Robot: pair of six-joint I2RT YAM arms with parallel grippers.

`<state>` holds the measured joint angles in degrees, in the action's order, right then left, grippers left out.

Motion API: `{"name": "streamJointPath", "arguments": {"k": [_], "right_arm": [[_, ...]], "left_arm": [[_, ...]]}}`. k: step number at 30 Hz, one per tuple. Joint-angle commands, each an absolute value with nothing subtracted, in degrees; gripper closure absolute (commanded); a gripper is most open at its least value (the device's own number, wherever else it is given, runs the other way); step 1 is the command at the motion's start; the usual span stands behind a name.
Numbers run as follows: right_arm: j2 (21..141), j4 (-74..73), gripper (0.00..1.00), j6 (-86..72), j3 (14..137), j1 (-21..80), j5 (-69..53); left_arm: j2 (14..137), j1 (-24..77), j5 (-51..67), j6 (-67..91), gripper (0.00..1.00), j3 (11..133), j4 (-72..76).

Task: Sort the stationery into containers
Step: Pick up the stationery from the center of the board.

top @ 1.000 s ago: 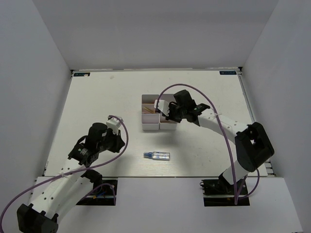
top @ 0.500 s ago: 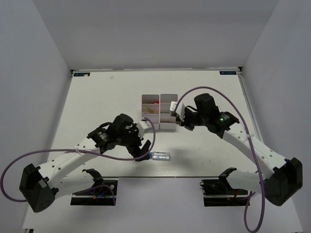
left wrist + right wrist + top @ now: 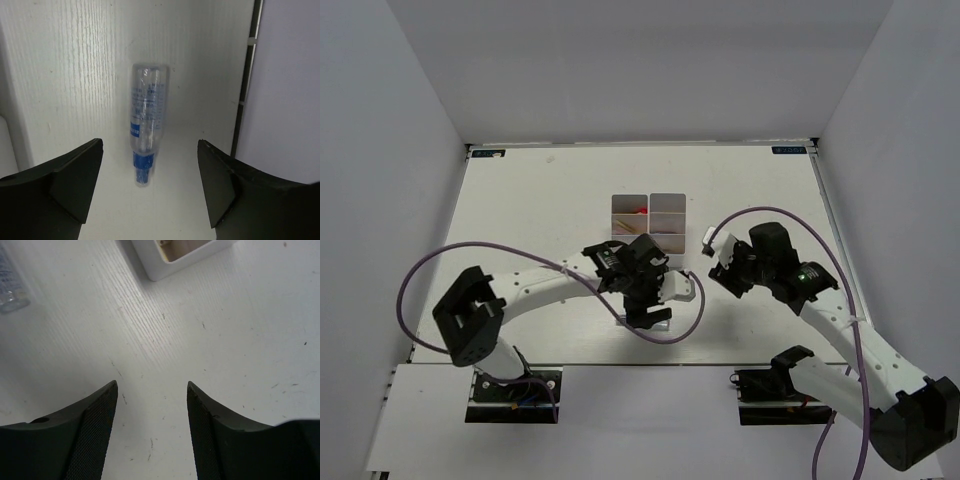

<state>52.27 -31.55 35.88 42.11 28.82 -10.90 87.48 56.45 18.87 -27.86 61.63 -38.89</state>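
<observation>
A clear tube with a blue cap [image 3: 146, 125] lies on the white table, its cap pointing toward my left gripper [image 3: 150, 145]. That gripper is open, one finger on either side of the cap end, touching nothing. From above, the left gripper [image 3: 645, 315] hides most of the tube. Two white containers [image 3: 665, 200] stand side by side behind it; a red item [image 3: 638, 210] and tan sticks [image 3: 632, 228] lie in the left one. My right gripper [image 3: 152, 383] hangs open and empty over bare table, right of the containers [image 3: 160, 270], seen from above as the right gripper [image 3: 718, 268]. The tube [image 3: 10, 290] shows at that view's left edge.
The left arm [image 3: 550, 285] stretches across the near middle of the table, its purple cable looping toward the front edge. A dark gap and a pale surface [image 3: 290, 90] run along the table's front edge, on the near side of the tube. White walls close in the table on three sides.
The left arm has swung right from the near left to above the tube, and its gripper has opened. The right arm has drawn back from the containers to the right and opened.
</observation>
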Motion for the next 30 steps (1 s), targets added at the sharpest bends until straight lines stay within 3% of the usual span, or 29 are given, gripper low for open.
{"name": "streamJointPath", "arguments": {"k": [1,24,30], "right_arm": [[50.98,-29.35,0.39,34.19,41.66,27.51,-9.23],[49.83,-28.92,0.39,33.92,40.87,26.1,-10.28],[49.75,-28.92,0.39,33.75,40.78,25.93,-10.28]], "left_arm": [[91.04,56.78,17.58,-32.96,0.16,66.18,-40.69],[101.86,60.21,11.6,-27.6,0.34,61.79,-31.38],[102.22,60.2,9.58,-26.11,0.76,62.14,-30.85]]}}
